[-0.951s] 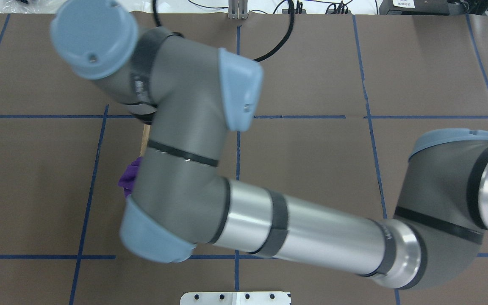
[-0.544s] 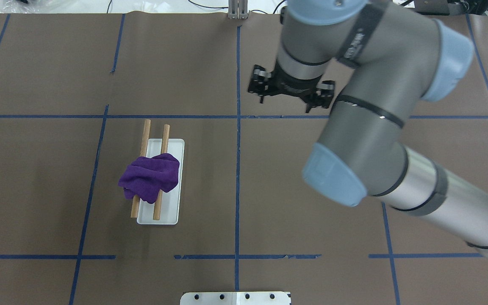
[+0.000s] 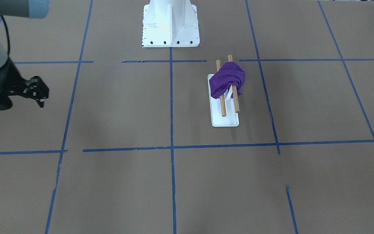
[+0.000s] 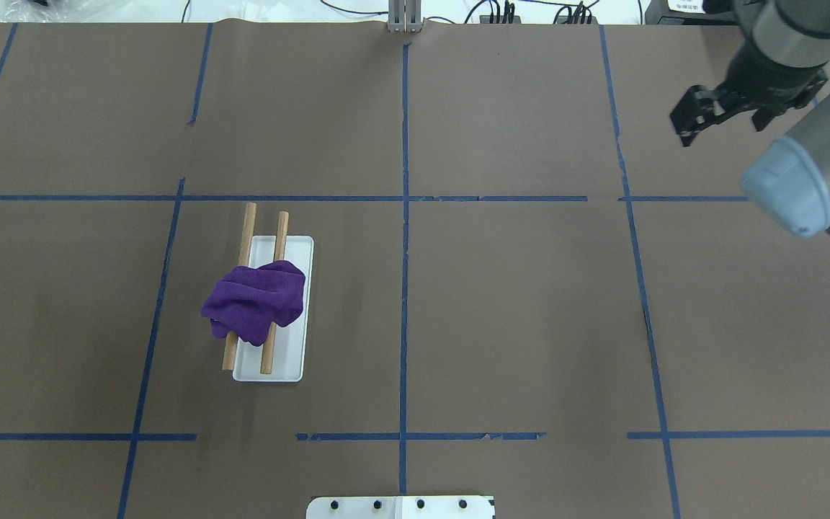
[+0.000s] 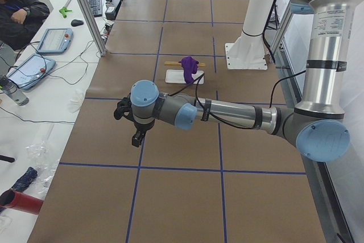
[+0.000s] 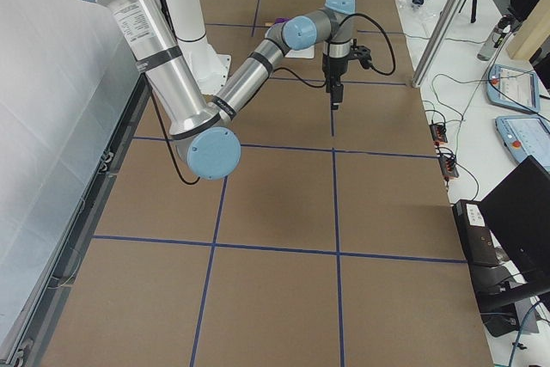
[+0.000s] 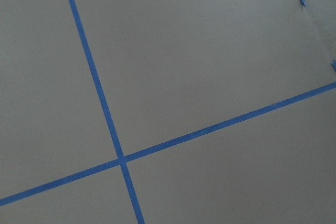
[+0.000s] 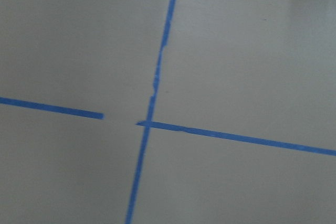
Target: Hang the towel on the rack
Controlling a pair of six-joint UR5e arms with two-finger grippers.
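Observation:
The purple towel (image 4: 253, 299) lies bunched over both brown dowels of the rack (image 4: 248, 223), near their middle, above the flat white base (image 4: 291, 357). It shows the same way in the front view, towel (image 3: 227, 79) over rack (image 3: 225, 120). My right gripper (image 4: 721, 124) is open and empty, high over the far right of the table, well away from the rack. My left gripper (image 5: 135, 135) shows only in the exterior left view, beyond the rack's side of the table; I cannot tell if it is open or shut. Both wrist views show only brown table and blue tape.
The white bolted pedestal (image 3: 170, 26) stands at the robot's edge of the table. Blue tape lines grid the brown surface. Cables (image 4: 501, 13) lie along the far edge. A seated person (image 5: 20, 12) and tablets (image 5: 54, 39) are beside the table.
My right arm has swung from over the rack to the far right of the table, uncovering the rack. The towel has stayed draped on the dowels.

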